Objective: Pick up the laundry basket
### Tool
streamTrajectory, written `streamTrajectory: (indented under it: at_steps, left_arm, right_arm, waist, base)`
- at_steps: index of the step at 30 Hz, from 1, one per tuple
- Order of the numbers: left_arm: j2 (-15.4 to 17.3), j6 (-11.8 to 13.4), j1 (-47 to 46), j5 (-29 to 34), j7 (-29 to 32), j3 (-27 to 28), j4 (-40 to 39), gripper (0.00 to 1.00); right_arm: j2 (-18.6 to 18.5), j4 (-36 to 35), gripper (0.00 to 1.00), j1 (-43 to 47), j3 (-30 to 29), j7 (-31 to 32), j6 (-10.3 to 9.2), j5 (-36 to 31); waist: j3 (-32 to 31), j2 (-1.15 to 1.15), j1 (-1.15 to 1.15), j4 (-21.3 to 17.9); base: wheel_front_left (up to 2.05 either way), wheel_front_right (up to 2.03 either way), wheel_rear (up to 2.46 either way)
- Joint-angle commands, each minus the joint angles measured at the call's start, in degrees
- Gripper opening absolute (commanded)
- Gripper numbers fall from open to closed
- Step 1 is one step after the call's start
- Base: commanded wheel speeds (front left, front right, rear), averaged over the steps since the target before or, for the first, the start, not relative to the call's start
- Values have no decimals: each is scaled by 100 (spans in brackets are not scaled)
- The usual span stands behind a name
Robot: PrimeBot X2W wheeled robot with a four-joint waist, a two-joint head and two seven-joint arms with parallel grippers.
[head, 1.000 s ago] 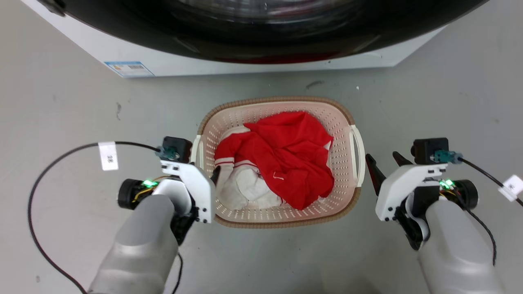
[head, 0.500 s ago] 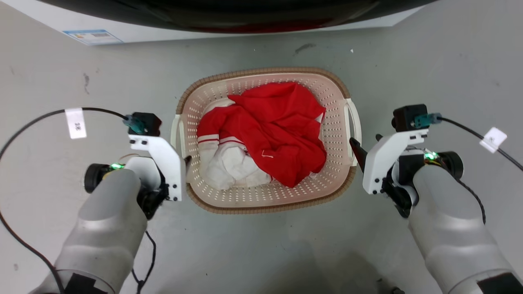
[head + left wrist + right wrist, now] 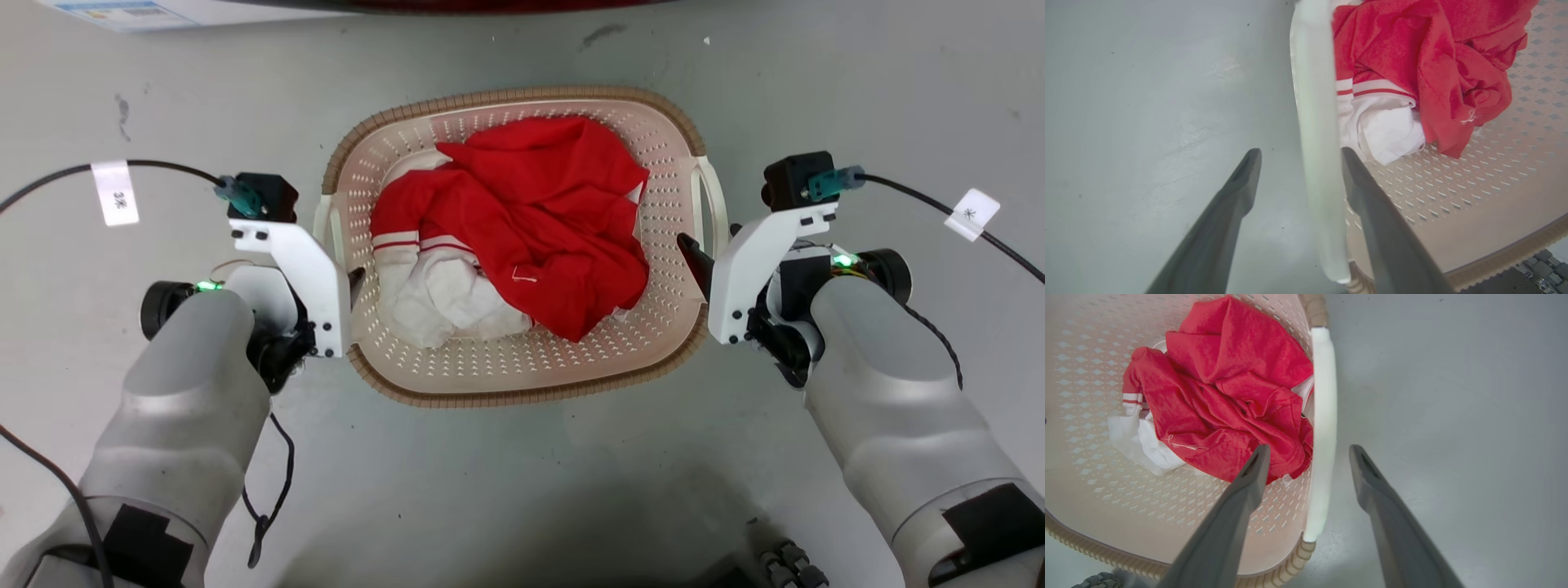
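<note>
The laundry basket (image 3: 522, 371) stands on the floor, cream-pink and perforated, with a brown woven-look rim. Red clothes (image 3: 539, 204) and a white garment (image 3: 445, 306) lie inside it. My left gripper (image 3: 1300, 152) is open, one finger on each side of the white left handle (image 3: 1314, 102). In the head view that gripper (image 3: 349, 282) sits at the basket's left side, mostly behind its white bracket. My right gripper (image 3: 1309, 449) is open too, its fingers either side of the white right handle (image 3: 1324, 396). It shows at the basket's right side (image 3: 709, 238) from above.
The washing machine's white base with a blue label (image 3: 147, 10) shows at the top left edge. Black cables with white tags (image 3: 114, 192) (image 3: 967, 214) trail from both wrists over the grey floor. Dark parts of my base (image 3: 784, 563) sit at the bottom.
The head camera has tilted, shifting the whole picture upward. My right gripper has closed the gap to the right handle and now straddles it. Both grippers stay open.
</note>
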Motion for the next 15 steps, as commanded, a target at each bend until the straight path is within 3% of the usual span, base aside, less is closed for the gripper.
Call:
streamTrajectory:
  at_steps: [1,15]
  left_arm:
    - [48,2,-89,-32,-13,-12,34,100]
    - [-3,3,-524,-237,-169,-280,364,100]
  right_arm:
    - [13,38,100,-111,41,6,-4,65]
    - [13,275,100,-479,684,-59,-4,699]
  waist:
    - [63,0,-1,-7]
    - [438,0,-1,9]
  base:
    - [0,0,0]
    - [0,0,0]
